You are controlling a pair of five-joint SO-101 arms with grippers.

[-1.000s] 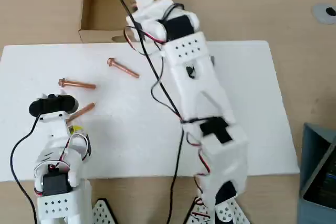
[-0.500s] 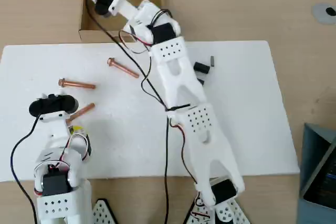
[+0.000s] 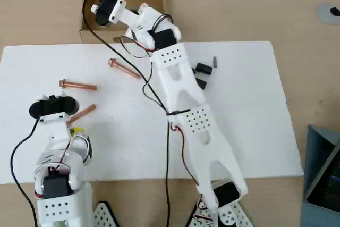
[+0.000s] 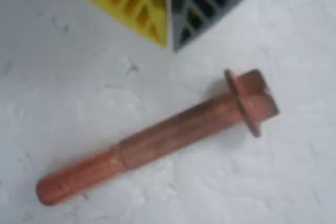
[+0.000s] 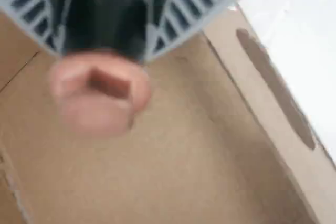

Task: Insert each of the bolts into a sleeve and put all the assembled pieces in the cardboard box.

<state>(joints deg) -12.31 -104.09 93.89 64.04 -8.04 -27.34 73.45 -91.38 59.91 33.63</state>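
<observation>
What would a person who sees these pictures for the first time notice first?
The long white right arm lies stretched across the table, its claw holding a bolt-and-sleeve piece over the cardboard box. Copper bolts lie loose on the white sheet, one close to the left claw.

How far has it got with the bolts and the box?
Done: nothing yet, it seems; the brown cardboard box floor in view is bare. In hand: the right pincer holds one copper bolt in a black sleeve over that box. Still to do: three loose copper bolts on the white board, one right by the left pincer, and three black sleeves beside the right arm.
</observation>
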